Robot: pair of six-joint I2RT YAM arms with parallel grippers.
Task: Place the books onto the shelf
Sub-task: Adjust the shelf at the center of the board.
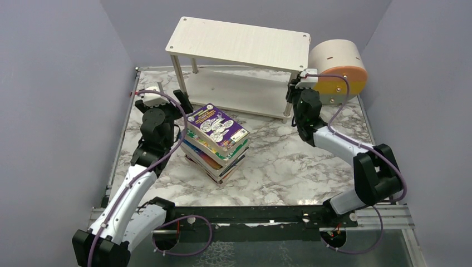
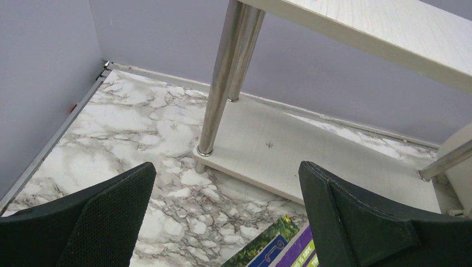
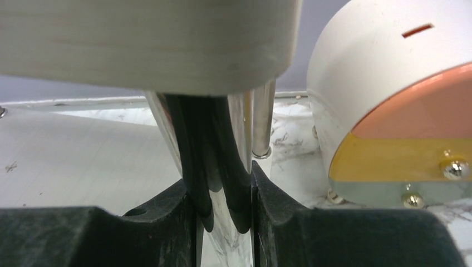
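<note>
The shelf (image 1: pixel 239 41) is pale whitewashed wood, matt, with a fine straight grain. Its legs (image 2: pixel 222 83) are polished metal, smooth and mirror-bright. The table (image 1: pixel 289 161) has a smooth marble-patterned top with a slight sheen. The books (image 1: pixel 217 125) are paper with glossy printed covers. The left end effector (image 2: pixel 227 178) has black matt pads (image 2: pixel 114 214) with a fine rough stipple. The right end effector (image 3: pixel 224 192) has black matt fingers (image 3: pixel 311 233) that look like grainy plastic. The round box (image 3: pixel 362 72) is smooth, matt beige, with an orange-and-yellow satin face and shiny metal screws (image 3: pixel 453 168).
</note>
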